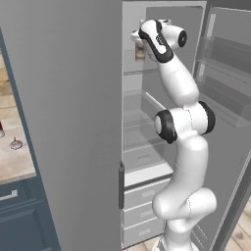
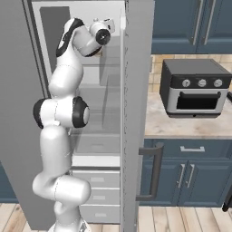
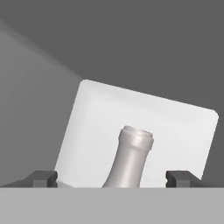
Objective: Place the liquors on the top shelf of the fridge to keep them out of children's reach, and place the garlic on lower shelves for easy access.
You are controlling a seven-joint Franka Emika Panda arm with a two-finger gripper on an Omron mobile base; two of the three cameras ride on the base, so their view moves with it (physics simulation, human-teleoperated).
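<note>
reaching high into the fridge [image 1: 162, 10], the gripper [image 3: 111, 177] stands wide open with both fingertips clear of the greyish bottle [image 3: 129, 159]. the bottle's neck rises between them, untouched, standing on the top shelf [image 1: 132, 71] near its left edge.

So the tall plain grey fridge [image 1: 63, 98] is standing open, and its uppermost thin clear glass shelf [image 1: 139, 71] has a small greyish-brown glass bottle with a pale label [image 1: 140, 52] standing upright on it, over toward the left side. The clear glass shelves lower down [image 1: 142, 125] look bare from here. Off to the far left, a pale marble counter [image 1: 17, 164] on a dark blue cabinet carries a tiny whitish-pink garlic bulb [image 1: 16, 144].
</note>
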